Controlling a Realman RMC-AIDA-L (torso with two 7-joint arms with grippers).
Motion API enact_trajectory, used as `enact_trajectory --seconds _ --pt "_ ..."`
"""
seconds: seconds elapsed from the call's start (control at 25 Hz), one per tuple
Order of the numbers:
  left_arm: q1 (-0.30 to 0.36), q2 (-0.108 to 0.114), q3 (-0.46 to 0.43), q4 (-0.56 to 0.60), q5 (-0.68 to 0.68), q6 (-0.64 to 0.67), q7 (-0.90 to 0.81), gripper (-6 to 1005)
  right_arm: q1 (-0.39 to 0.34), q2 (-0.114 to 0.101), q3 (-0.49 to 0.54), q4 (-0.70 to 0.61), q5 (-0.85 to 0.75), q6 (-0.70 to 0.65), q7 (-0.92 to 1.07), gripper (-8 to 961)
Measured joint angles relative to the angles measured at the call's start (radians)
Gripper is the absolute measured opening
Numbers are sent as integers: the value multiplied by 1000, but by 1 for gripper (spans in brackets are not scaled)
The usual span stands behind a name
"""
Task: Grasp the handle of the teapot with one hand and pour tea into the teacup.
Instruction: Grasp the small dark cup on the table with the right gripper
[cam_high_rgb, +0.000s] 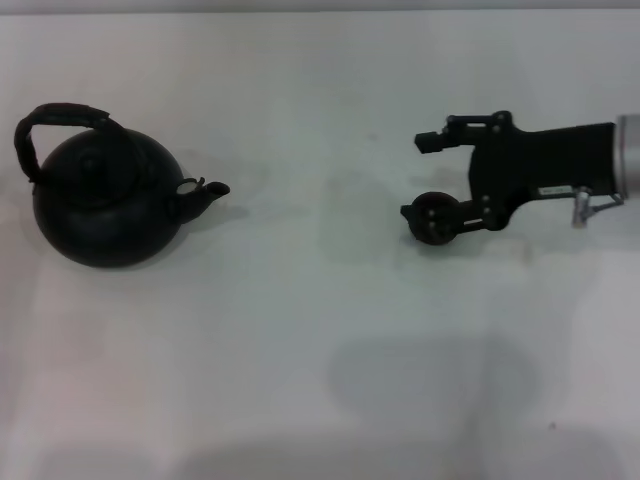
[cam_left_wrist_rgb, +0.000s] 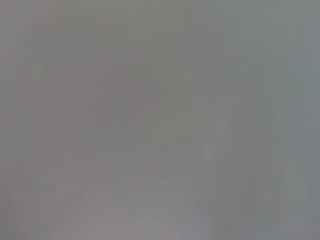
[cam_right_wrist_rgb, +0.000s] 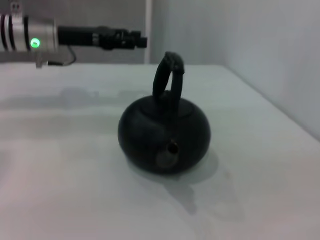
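The black teapot (cam_high_rgb: 105, 205) stands on the white table at the far left of the head view, spout pointing right. Its arched handle (cam_high_rgb: 62, 112) stands upright over the lid. In the right wrist view the teapot (cam_right_wrist_rgb: 165, 132) faces the camera spout first, handle (cam_right_wrist_rgb: 167, 75) upright. My right gripper (cam_high_rgb: 420, 178) is open on the right side of the table, well away from the pot. A small round black shape, apparently the teacup (cam_high_rgb: 436, 234), sits right at its nearer finger, partly covered. My left gripper (cam_right_wrist_rgb: 125, 39) hovers behind the teapot, not touching it.
The white table (cam_high_rgb: 320, 330) stretches between the pot and the right arm. The table's far edge and a grey wall show in the right wrist view. The left wrist view shows only plain grey.
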Motion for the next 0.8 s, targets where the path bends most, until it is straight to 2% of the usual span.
enact_trajectory --seconds 0.32,0.8 --pt "16 0 0 -4 0 15 0 714 81 10 -104 6 -156 -111 73 863" --pt "15 0 0 -4 -2 17 0 714 96 8 -119 14 -249 -154 131 864"
